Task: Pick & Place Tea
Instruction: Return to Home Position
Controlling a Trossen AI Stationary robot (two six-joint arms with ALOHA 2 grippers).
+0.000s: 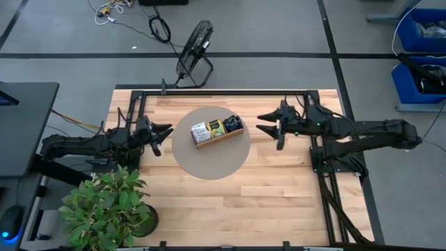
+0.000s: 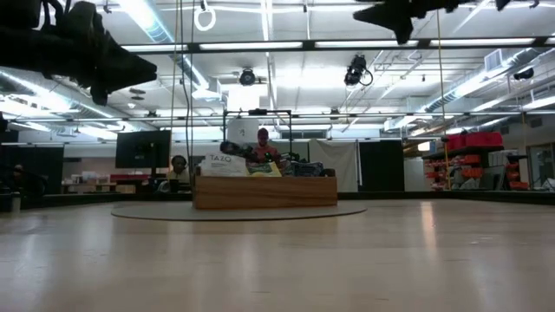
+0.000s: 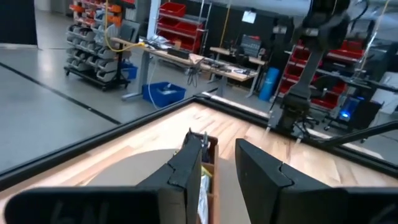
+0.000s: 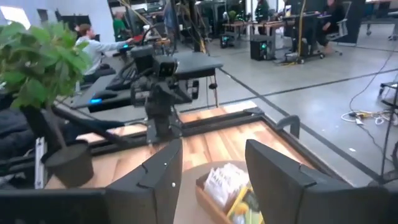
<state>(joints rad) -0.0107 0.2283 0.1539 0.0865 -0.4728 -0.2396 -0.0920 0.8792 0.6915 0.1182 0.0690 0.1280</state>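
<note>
**Desk:** What sits nearest on the wooden table (image 1: 244, 202)?

**Photographer:** A potted plant (image 1: 104, 206), at the near corner on the left arm's side.

**Desk:** And the arms?

**Photographer:** Farther in, both are raised above the tabletop and face each other across a round grey mat (image 1: 209, 164). The left gripper (image 1: 162, 137) is just off the mat's edge, with its fingers spread and holding nothing. The right gripper (image 1: 261, 123) is a little outside the opposite edge, also spread and empty.

**Desk:** Where is the tea?

**Photographer:** All the tea packets (image 1: 216, 129) I can see are in the wooden tray (image 1: 221, 141), which lies at a slant on the mat between the two grippers. White packets (image 1: 201, 132) fill the end toward the left arm. Green-yellow packets (image 1: 216, 127) are in the middle compartment, and dark packets (image 1: 233, 124) are at the end toward the right arm. I cannot tell how many there are.

**Desk:** Beyond the table?

**Photographer:** A floor fan (image 1: 194, 59) stands just past the far edge. Blue bins (image 1: 421, 49) are off to the right arm's side.
</note>
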